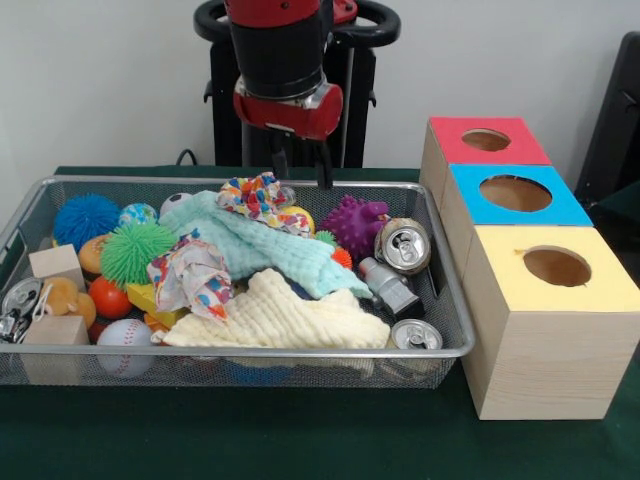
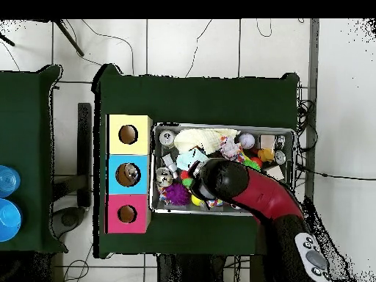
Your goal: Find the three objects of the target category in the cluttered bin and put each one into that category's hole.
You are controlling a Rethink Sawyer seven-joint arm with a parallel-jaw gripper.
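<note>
The silver wire-mesh bin (image 1: 440, 345) is full of clutter; it also shows in the overhead view (image 2: 295, 150). No clear bottle with a blue-and-white label shows plainly. A small blue patch (image 1: 255, 374) shows through the mesh under the yellow cloth. A grey bottle-shaped thing (image 1: 388, 288) lies near the cans. My gripper (image 1: 302, 168) hangs open and empty above the bin's far rim, over the patterned cloth. In the overhead view the arm's head (image 2: 220, 180) hides it. The blue-top box's hole (image 1: 515, 193) is in the middle box; from overhead something pale shows inside the hole (image 2: 127, 174).
The red-top box (image 1: 450, 145) and the yellow-top box (image 1: 600, 290) flank the blue one. In the bin lie aluminium cans (image 1: 403, 245), a mint cloth (image 1: 255, 250), a yellow cloth (image 1: 280, 320), patterned cloths (image 1: 190, 275), spiky balls (image 1: 355, 222), a baseball (image 1: 125, 335) and wooden blocks (image 1: 55, 262).
</note>
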